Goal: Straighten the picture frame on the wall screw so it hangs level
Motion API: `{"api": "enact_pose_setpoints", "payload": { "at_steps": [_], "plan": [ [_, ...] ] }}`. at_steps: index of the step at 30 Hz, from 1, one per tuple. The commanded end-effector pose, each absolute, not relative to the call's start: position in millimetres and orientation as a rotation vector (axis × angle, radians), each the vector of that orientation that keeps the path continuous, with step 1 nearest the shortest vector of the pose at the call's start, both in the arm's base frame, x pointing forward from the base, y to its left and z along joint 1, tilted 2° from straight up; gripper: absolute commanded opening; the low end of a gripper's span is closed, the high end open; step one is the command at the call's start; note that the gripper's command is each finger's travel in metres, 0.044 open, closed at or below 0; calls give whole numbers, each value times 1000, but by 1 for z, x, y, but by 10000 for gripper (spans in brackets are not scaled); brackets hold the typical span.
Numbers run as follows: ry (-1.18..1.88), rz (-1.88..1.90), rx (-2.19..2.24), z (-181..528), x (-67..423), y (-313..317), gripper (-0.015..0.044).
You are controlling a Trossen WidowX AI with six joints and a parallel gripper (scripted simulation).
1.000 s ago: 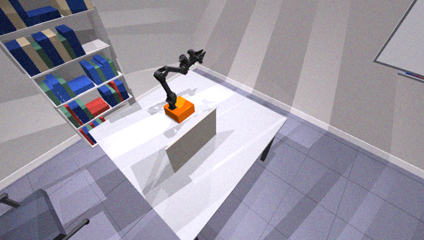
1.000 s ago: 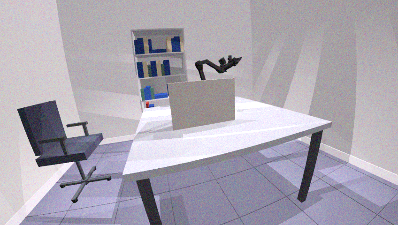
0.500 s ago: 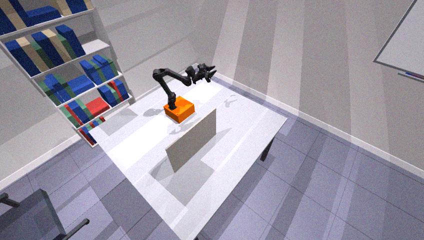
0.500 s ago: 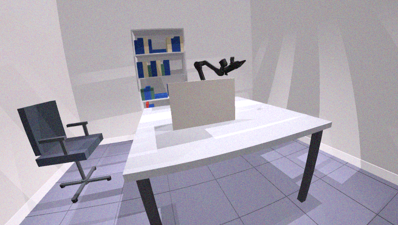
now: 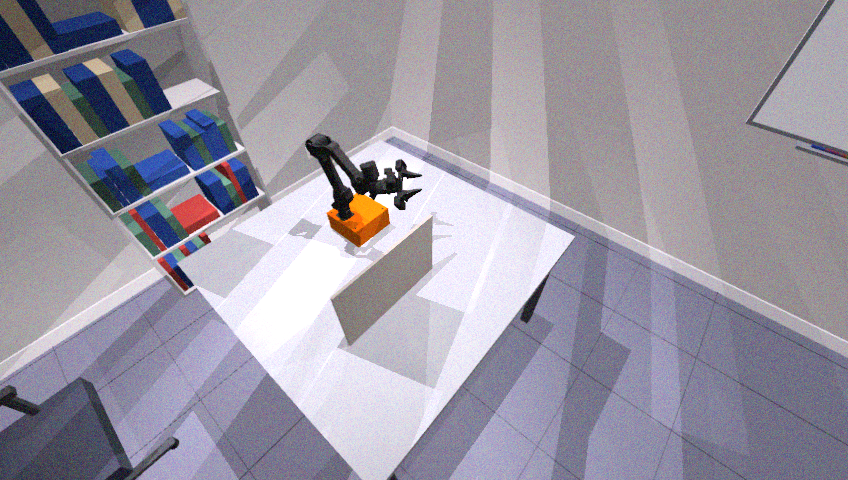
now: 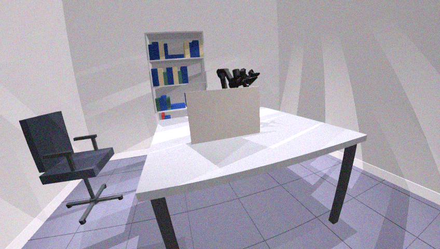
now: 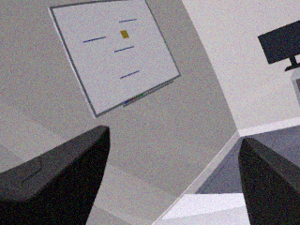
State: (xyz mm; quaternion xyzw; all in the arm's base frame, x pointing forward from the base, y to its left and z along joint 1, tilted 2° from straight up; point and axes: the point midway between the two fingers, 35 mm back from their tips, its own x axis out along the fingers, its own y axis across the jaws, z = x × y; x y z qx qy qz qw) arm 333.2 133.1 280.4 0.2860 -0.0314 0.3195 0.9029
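Note:
The picture frame and the wall screw are not visible in any view. An upright beige panel (image 5: 386,282) (image 6: 223,115) stands on the table and shows a bare face to the top and exterior views; its other face, toward the arm, is hidden. My gripper (image 5: 421,182) (image 6: 258,75) (image 7: 176,142) is open, with nothing between its fingers. It is held out above the table on the arm's side of the panel, near the panel's right end in the exterior view. The wrist view looks past the panel, at the room walls.
The arm's orange base (image 5: 360,220) stands on the white table (image 5: 505,237) (image 6: 293,141) behind the panel. A bookshelf (image 5: 196,92) (image 6: 176,59) is beyond the table. A whiteboard (image 5: 815,77) (image 7: 108,56) hangs on a wall. A dark chair (image 5: 65,434) (image 6: 80,160) stands off one side.

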Motion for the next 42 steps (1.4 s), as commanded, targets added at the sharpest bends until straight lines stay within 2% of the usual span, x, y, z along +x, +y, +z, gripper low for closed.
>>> {"api": "enact_pose_setpoints", "payload": {
  "at_steps": [1, 10, 22, 25, 42],
  "plan": [
    [21, 564, 732, 256, 341, 76, 260],
    [125, 342, 1076, 213, 321, -34, 260],
    [99, 57, 1637, 166, 239, -136, 260],
    [81, 28, 1712, 161, 227, -144, 260],
    [81, 28, 1712, 161, 227, -144, 260]
  ]
}}
